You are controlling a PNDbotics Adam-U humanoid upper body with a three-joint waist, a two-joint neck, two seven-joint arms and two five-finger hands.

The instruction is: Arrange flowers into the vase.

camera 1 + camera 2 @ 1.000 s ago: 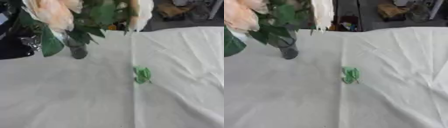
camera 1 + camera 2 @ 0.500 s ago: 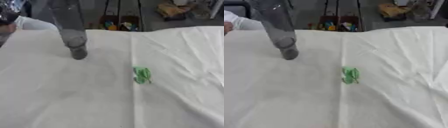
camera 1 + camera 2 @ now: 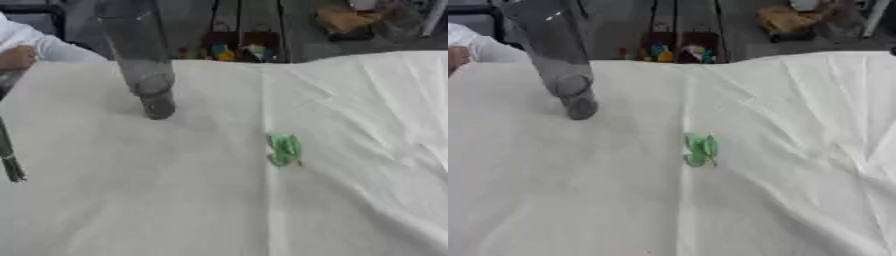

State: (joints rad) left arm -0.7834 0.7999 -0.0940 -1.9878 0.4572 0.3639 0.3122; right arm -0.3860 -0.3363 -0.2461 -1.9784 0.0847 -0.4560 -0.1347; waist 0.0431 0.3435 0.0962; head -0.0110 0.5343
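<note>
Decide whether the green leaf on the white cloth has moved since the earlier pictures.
No. The green leaf lies at the same spot beside the cloth's centre crease, right of and nearer than the vase base.

white tablecloth (image 3: pixel 175 190), small green scrap (image 3: pixel 284 148), floor clutter (image 3: pixel 677 50)

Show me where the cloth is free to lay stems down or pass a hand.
Widest free patch: the near half of the white cloth, below the vase and the green leaf scrap. The creased right side past the scrap is also bare. Tighter at far left: the vase, green stems at the edge and a person's hand.
</note>
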